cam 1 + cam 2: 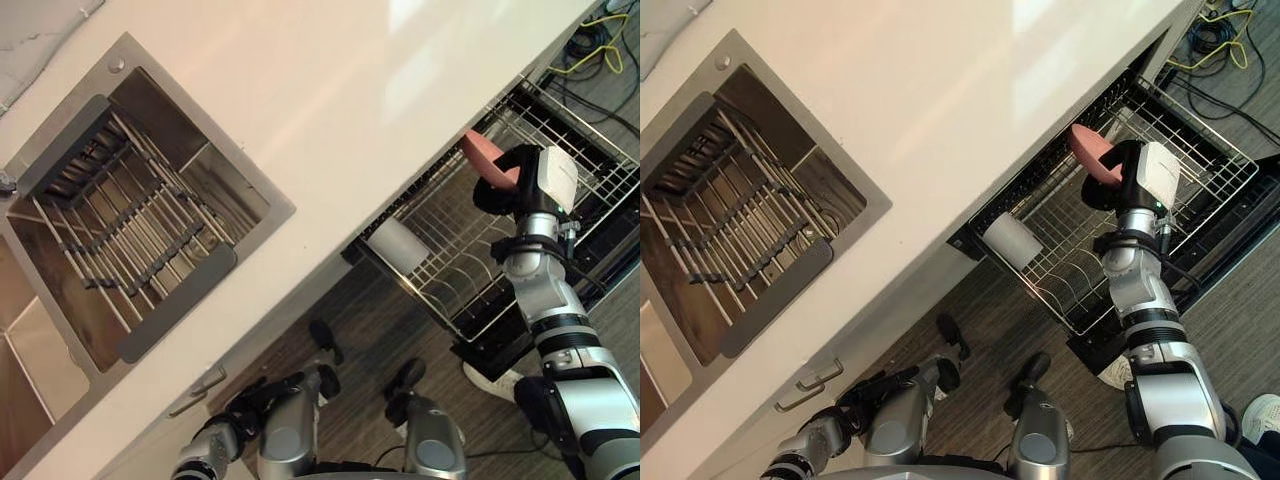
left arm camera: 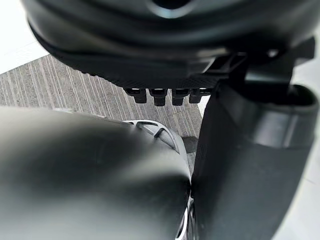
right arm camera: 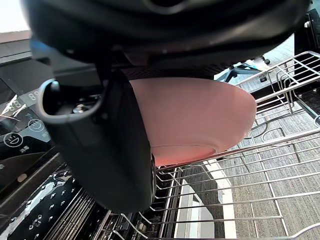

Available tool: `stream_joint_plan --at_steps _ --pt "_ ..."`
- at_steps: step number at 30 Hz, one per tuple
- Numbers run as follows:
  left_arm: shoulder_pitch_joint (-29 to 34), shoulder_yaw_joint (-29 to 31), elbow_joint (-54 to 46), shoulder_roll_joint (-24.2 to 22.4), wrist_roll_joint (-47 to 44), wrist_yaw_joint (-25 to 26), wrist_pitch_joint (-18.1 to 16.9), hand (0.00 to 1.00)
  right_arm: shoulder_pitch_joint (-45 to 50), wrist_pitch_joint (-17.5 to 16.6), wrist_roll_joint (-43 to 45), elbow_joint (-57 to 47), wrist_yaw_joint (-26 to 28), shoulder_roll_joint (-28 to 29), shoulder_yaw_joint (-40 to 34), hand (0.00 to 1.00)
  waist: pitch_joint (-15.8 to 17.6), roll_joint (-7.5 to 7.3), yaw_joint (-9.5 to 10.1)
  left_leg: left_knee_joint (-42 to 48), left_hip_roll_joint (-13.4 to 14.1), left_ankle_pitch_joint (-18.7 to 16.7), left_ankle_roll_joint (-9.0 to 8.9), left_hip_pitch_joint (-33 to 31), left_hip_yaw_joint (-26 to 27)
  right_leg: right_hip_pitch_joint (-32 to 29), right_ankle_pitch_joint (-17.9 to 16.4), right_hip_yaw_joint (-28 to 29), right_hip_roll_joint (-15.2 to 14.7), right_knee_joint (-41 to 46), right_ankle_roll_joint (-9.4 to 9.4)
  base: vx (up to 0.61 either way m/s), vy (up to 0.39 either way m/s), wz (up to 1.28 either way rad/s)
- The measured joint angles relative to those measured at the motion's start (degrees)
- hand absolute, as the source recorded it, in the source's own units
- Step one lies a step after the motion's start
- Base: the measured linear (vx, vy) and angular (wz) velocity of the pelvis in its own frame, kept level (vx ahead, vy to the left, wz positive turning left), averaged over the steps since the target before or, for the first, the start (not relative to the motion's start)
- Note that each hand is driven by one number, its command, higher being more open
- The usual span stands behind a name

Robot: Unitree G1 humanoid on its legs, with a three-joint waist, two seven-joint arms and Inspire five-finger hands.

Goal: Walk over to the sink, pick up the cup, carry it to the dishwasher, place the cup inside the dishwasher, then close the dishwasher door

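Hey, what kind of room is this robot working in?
Most likely a kitchen: a steel sink is set in a pale counter, and below it a dishwasher rack is pulled out, with the right hand holding a pink bowl over it.

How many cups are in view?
1: a white cup lying in the dishwasher rack. Others may be hidden under the counter.

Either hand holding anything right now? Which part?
Right hand holds the pink bowl by its side, over the rack. Left hand holds nothing.
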Motion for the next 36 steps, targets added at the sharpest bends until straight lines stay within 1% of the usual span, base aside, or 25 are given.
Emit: stream_joint_plan --at_steps 2,5,7,9,10,11,12,14,15,16,18,21,24,26,29,31,36 --pt "-0.2 0.0 0.3 -0.1 0.0 0.0 0.0 1.00 1.1 -0.1 -0.2 -0.6 -0.2 0.6 0.0 0.00 0.0 0.00 0.00 0.1 0.2 -0.3 -0.51 0.1 -0.5 0.3 0.0 -0.1 0.2 0.0 -0.01 0.00 0.014 0.02" --pt "-0.8 -1.1 0.6 -0.2 0.0 0.1 0.1 1.00 3.8 -0.5 -1.0 -3.6 -0.2 1.7 0.0 0.00 0.0 -0.03 -0.03 0.2 0.3 -0.4 -0.67 0.5 -0.8 0.8 -0.1 -0.1 0.3 0.0 -0.05 0.00 0.054 0.01" --pt "-1.1 -1.1 1.2 -0.3 0.0 0.1 0.1 1.00 6.6 -1.8 -1.0 -5.5 -0.3 4.6 1.1 0.00 0.0 -0.07 -0.08 0.2 0.5 -0.3 -0.94 1.1 -0.9 1.2 -0.2 -0.1 0.5 0.1 -0.20 -0.02 0.051 -0.01" --pt "-1.4 -1.1 1.7 -0.4 0.0 0.1 0.1 1.00 9.1 -1.5 -0.9 -4.1 -0.4 7.3 2.9 0.00 0.0 -0.08 0.03 0.1 0.5 -0.2 -1.14 1.4 -1.2 1.6 -0.4 -0.3 0.6 0.2 -0.32 -0.01 0.042 0.07" --pt "-1.4 -1.1 1.6 -0.6 0.0 0.1 0.0 1.00 13.0 -1.7 -0.6 -3.4 -1.8 11.2 3.6 0.00 0.1 -0.11 0.31 -0.1 0.5 0.0 -1.38 1.4 -1.7 1.6 -0.9 -0.6 0.5 0.9 -0.28 0.00 0.046 0.13" --pt "-1.4 -1.1 1.6 -0.7 0.0 0.1 0.0 1.00 15.2 -2.9 -0.7 -3.7 -4.2 13.0 3.6 0.00 0.1 -0.13 0.38 -0.3 0.5 0.1 -1.49 1.4 -1.9 1.5 -1.1 -0.8 0.4 1.2 -0.29 0.01 0.047 0.13" --pt "-1.4 -1.0 1.7 -0.8 0.0 0.2 -0.1 1.00 19.0 -4.9 -0.6 -6.3 -7.9 16.2 3.4 0.00 0.1 -0.22 0.23 -0.5 0.4 0.2 -1.56 1.4 -2.0 1.4 -1.4 -0.9 0.2 1.8 -0.30 0.02 0.038 0.06" --pt "-1.4 -1.0 1.6 -0.9 0.0 0.9 -0.4 1.00 21.7 -5.8 -0.8 -8.4 -10.6 18.2 3.2 0.00 0.2 -0.29 -0.14 -0.5 0.2 0.2 -1.55 1.7 -2.0 1.3 -1.6 -0.8 -0.2 2.4 -0.26 0.01 0.063 0.00" --pt "-1.4 -1.0 1.6 -1.0 0.0 1.3 -0.5 1.00 23.1 -6.1 -1.1 -9.0 -12.7 18.4 2.9 0.00 0.3 -0.45 -0.06 -0.5 0.2 0.2 -1.54 1.8 -1.8 1.3 -1.6 -0.6 -0.4 2.7 -0.24 0.00 0.072 -0.04" --pt "-1.4 -1.0 1.6 -1.0 0.0 1.3 -0.6 1.00 23.9 -6.3 -1.1 -9.5 -13.5 18.6 2.1 0.00 0.3 -0.51 0.03 -0.5 0.2 0.2 -1.54 1.8 -1.8 1.2 -1.6 -0.5 -0.5 2.9 -0.25 0.00 0.085 -0.06" --pt "-1.3 -0.5 1.5 -1.0 0.0 1.3 -0.7 1.00 26.3 -6.5 -1.1 -10.9 -15.9 19.6 -1.2 0.00 0.7 -1.10 -0.16 -0.6 0.2 0.2 -1.50 2.0 -1.3 0.7 -1.7 0.1 -0.9 3.6 -0.29 0.00 0.074 -0.10" --pt "-1.1 0.3 1.5 -0.9 0.0 1.3 -0.7 1.00 28.6 -6.4 -1.0 -10.9 -17.2 19.5 -3.3 0.00 1.1 -1.77 -0.47 -0.8 0.2 0.2 -1.49 2.8 -0.4 0.7 -1.7 1.0 -1.1 4.1 -0.29 0.00 0.060 -0.15" --pt "-0.8 0.7 1.5 -0.6 0.0 1.4 -0.7 1.00 29.5 -6.4 -1.6 -11.6 -17.8 19.6 -3.4 0.00 1.4 -2.25 -1.35 -0.8 0.3 0.2 -1.45 3.2 -0.1 0.8 -1.7 1.2 -1.1 4.3 -0.31 0.00 0.026 -0.04" --pt "-0.7 0.7 1.4 -0.6 0.0 1.4 -0.7 1.00 29.5 -5.9 -2.8 -11.6 -18.0 19.6 -3.5 0.00 1.5 -2.29 -1.34 -0.8 0.3 0.2 -1.43 3.2 -0.1 0.8 -1.7 1.2 -1.1 4.3 -0.31 0.00 0.034 0.00" --pt "-0.5 0.7 0.6 -0.3 0.0 1.3 -0.7 1.00 29.0 -4.0 -5.6 -11.6 -18.0 19.2 -3.6 0.00 1.6 -2.69 -1.29 -0.8 0.3 0.3 -1.40 3.2 -0.2 0.9 -1.7 1.1 -1.1 4.4 -0.31 0.01 0.038 0.01" --pt "0.2 0.7 -0.6 -0.2 0.0 1.3 -0.6 1.00 28.0 -1.9 -7.4 -11.6 -18.0 17.7 -3.6 0.00 1.8 -2.96 -1.25 -0.7 0.3 0.3 -1.40 3.2 -0.2 0.9 -1.7 1.1 -1.1 4.3 -0.31 0.00 0.000 0.00" --pt "0.3 0.7 -1.2 0.4 0.0 1.3 -0.3 1.00 26.6 -0.3 -7.9 -11.4 -17.8 14.4 -4.1 0.00 2.0 -3.52 -1.24 -0.6 0.3 0.3 -1.40 3.2 -0.7 1.5 -1.6 0.4 -0.9 3.8 -0.23 0.01 0.017 0.04"
